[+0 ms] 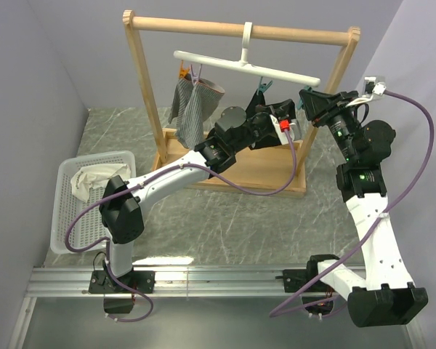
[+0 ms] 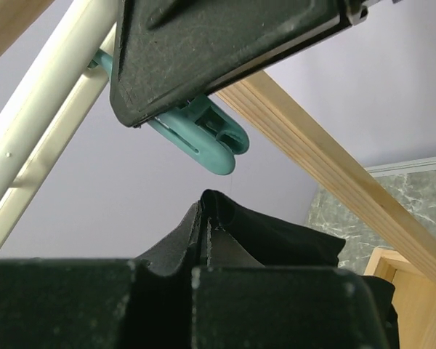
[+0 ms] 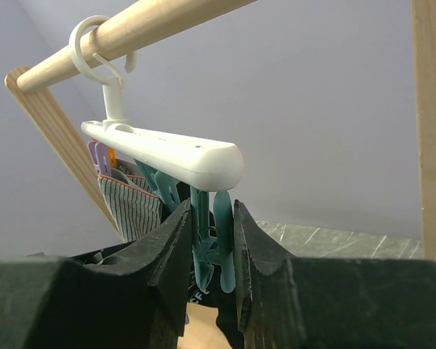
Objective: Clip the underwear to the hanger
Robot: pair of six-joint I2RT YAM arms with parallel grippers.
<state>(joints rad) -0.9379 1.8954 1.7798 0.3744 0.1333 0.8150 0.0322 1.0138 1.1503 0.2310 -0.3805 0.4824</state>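
Observation:
The white hanger [image 1: 247, 67] hangs by its hook from the wooden rack's top bar. It also shows in the right wrist view [image 3: 167, 151]. My left gripper [image 1: 276, 116] is shut on a fold of the black underwear [image 2: 276, 233] and holds it up just under a teal clip [image 2: 203, 138]. My right gripper [image 1: 307, 98] is shut on that teal clip [image 3: 212, 240] near the bar's right end, with its fingers [image 3: 176, 243] on both sides of it. The underwear's edge [image 3: 229, 323] shows just below the clip. I cannot tell whether fabric and clip touch.
A grey striped garment [image 1: 192, 105] hangs clipped at the hanger's left end. The wooden rack [image 1: 142, 109] stands on a base board [image 1: 254, 171] at the back. A white basket [image 1: 62, 218] with a cream cloth [image 1: 87, 182] sits at the left. Grey walls close in on both sides.

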